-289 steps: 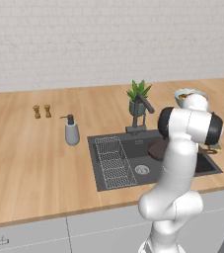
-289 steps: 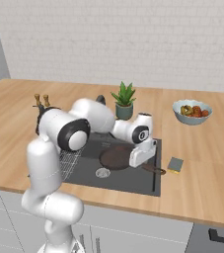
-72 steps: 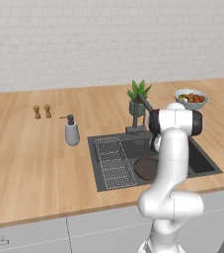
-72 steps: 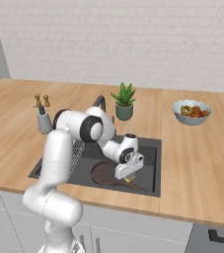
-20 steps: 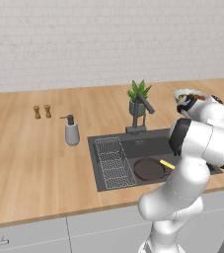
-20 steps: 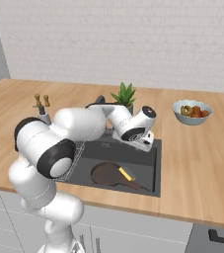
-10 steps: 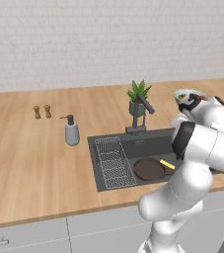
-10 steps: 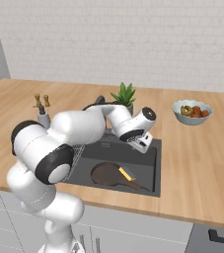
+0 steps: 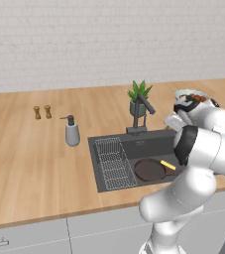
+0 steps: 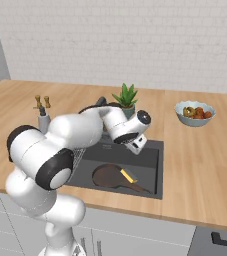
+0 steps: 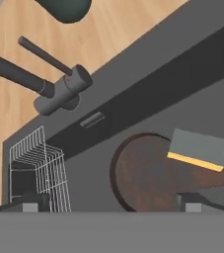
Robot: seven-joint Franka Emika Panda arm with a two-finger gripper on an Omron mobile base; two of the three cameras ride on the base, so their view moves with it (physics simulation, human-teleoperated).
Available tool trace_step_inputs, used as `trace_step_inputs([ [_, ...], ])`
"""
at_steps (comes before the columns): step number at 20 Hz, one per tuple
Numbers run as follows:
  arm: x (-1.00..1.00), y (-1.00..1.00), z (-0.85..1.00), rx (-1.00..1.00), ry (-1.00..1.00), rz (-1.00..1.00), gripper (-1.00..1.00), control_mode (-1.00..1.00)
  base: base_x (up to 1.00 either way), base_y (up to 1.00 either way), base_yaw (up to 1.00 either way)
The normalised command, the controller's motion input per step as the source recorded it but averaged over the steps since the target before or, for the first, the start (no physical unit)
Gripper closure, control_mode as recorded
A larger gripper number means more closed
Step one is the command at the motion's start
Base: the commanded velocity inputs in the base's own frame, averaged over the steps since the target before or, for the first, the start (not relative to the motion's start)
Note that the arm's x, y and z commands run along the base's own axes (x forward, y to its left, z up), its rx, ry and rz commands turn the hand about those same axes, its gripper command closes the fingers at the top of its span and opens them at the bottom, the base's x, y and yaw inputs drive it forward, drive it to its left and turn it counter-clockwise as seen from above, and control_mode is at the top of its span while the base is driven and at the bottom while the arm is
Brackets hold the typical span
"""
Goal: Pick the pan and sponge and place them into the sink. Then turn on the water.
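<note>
The gripper (image 10: 137, 145) is up out of the basin now, hanging above the sink's (image 10: 152, 187) back half with nothing between its tips, which stand well apart at the bottom corners of the hand view. A second ago it was about as high and farther right; it has swung left toward the faucet (image 9: 142, 106), and the whole upper arm has rolled over to the right side of the left base view. Both loads are delivered: the pan (image 10: 108, 176) lies flat on the sink floor, and the sponge (image 10: 129, 175) rests on it at the root of the handle, dark pad up and yellow edge showing, as the hand view confirms for the sponge (image 11: 198, 149) on the pan (image 11: 150, 173). So I'd judge that what remains is the water, and no stream runs from the spout yet. The faucet's base and lever (image 11: 64, 90) sit up and left of the hand camera. Hard to read: the arm's bulk covers the sink's right end in the left base view, and the pan's handle tip is cut off in the hand view.
</note>
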Motion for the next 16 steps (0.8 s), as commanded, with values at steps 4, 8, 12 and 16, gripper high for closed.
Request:
trace_step_inputs([
  [4,0.19,0.33,0.0,0.12,-0.02,-0.1,-1.0,-1.0,0.0,0.0,0.0],
  [8,0.3,0.14,0.0,0.07,0.0,-0.03,-1.0,-1.0,0.0,0.0,0.0],
  [12,0.24,0.1,0.0,0.07,0.0,-0.01,-1.0,-1.0,0.0,0.0,0.0],
  [16,0.18,0.08,0.0,0.08,-0.02,0.0,-1.0,-1.0,0.0,0.0,0.0],
])
